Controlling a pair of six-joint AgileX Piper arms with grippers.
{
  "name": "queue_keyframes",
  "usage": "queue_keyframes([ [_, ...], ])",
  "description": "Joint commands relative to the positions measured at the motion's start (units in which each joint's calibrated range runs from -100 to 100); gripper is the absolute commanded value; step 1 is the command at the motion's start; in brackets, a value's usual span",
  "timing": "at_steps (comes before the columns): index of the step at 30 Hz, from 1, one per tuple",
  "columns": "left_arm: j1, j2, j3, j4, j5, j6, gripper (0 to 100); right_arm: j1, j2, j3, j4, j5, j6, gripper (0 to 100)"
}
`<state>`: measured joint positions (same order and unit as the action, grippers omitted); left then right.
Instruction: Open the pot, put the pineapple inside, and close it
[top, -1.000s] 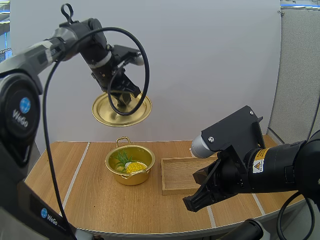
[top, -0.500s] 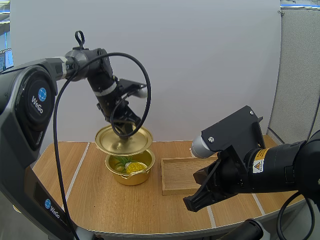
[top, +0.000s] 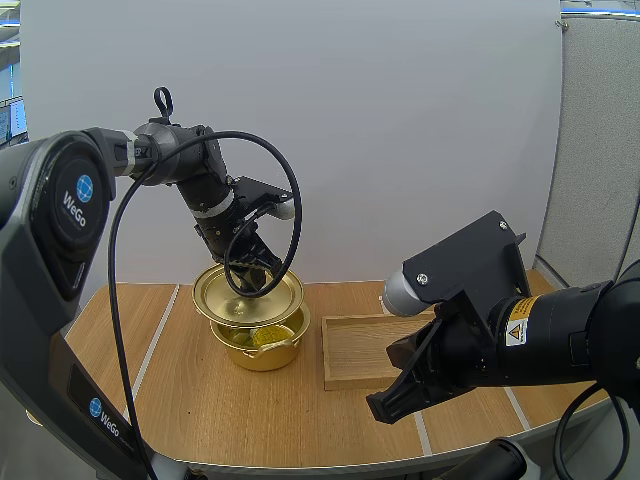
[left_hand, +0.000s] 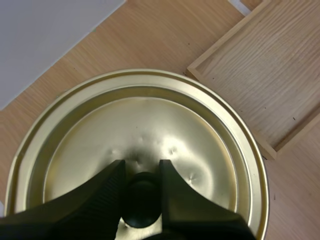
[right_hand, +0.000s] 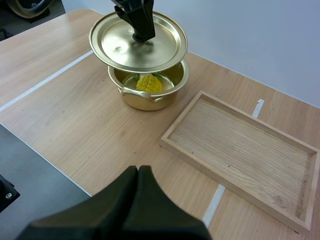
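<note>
Over the golden pot (top: 265, 352), the left gripper (top: 252, 284) has its fingers clamped on the black knob (left_hand: 142, 200) of the lid (right_hand: 120, 45). The lid hangs just above the rim, not seated. There's a gap, and through it the pineapple (right_hand: 149, 83) shows, lying inside the pot. So the opening's done and the fruit's in. What's left, by my reading, is lowering the lid square onto the rim and letting go. The right gripper (right_hand: 138, 172), fingers pressed together on nothing, hovers by the near side of the wooden tray (right_hand: 240, 137), well apart from the pot.
</note>
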<state>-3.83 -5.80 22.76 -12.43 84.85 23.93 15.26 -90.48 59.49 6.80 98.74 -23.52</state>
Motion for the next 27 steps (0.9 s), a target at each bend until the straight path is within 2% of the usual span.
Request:
queue_keyframes([
  [1, -0.08, 0.0, 0.26, -2.9, -2.86, 1.41, 0, -0.22, -0.47, 0.19, -0.23, -0.62, 0.0, 0],
  [27, -0.08, 10.46, 0.31, -4.03, -9.7, 2.67, 0, -0.62, -0.47, 0.19, -0.23, -0.43, 0.0, 0],
])
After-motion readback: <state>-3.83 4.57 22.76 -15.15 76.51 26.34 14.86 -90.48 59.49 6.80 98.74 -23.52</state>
